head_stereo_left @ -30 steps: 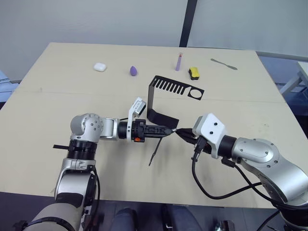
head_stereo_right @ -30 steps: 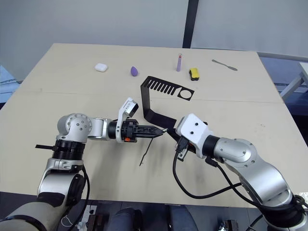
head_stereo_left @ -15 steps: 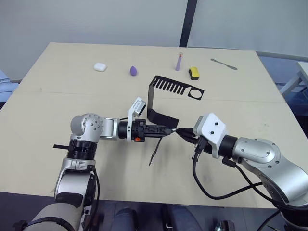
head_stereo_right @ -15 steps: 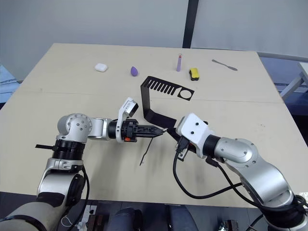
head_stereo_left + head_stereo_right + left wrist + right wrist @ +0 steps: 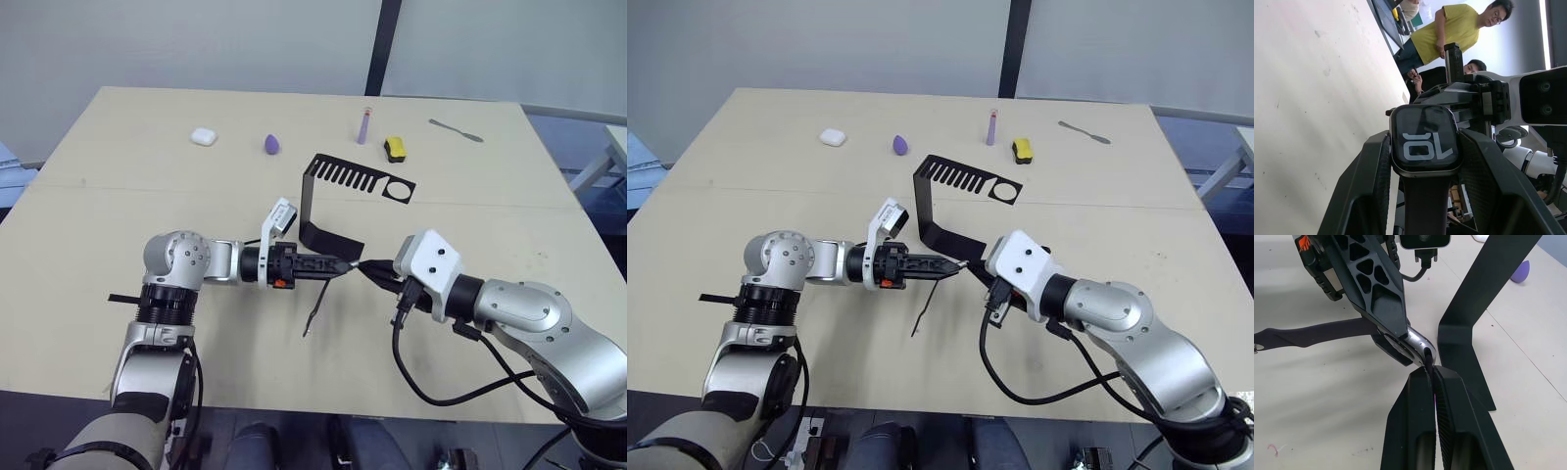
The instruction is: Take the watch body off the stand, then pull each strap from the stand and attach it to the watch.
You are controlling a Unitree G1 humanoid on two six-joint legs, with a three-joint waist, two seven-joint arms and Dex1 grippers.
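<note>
A beige table (image 5: 118, 215) spreads wide and mostly bare around the work, its far edge lined by an earbud case (image 5: 203, 136), a purple egg-shaped object (image 5: 271, 144), a lilac tube (image 5: 363, 126), a yellow-and-black object (image 5: 395, 148) and a metal spatula (image 5: 456, 130). The stand (image 5: 333, 191) sits mid-table, its comb plate empty. Just in front of its foot, the left gripper (image 5: 1425, 161) clamps the watch body (image 5: 1423, 138) by its sides; one strap (image 5: 315, 308) hangs from it. The right gripper (image 5: 1431, 377), tip to tip with the left, is pressed together, pinching the second strap (image 5: 1428, 363) at the watch's edge.
</note>
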